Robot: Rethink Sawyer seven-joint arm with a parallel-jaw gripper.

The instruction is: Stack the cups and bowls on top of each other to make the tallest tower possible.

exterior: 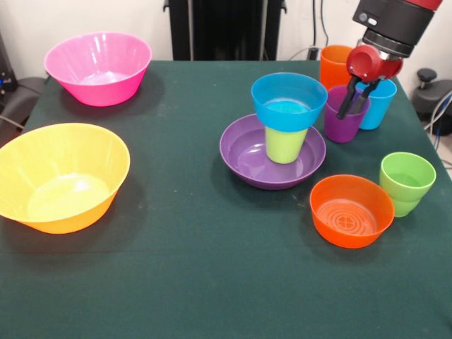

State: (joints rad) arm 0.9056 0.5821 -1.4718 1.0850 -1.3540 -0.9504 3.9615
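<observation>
Tower of three pieces at centre-right of the counter [176,282], gripper [355,106] lowered at the purple cup [345,116].

The tower [282,138] is formed by the wide purple bowl [247,152], the lime-yellow cup [285,145] set in it, and the small blue bowl [288,102] seated on top. The dark fingers [347,104] are seen open at the purple cup's rim; the cup is not gripped. Beside it, orange cup [333,65] and light blue cup [380,106] are placed.
</observation>
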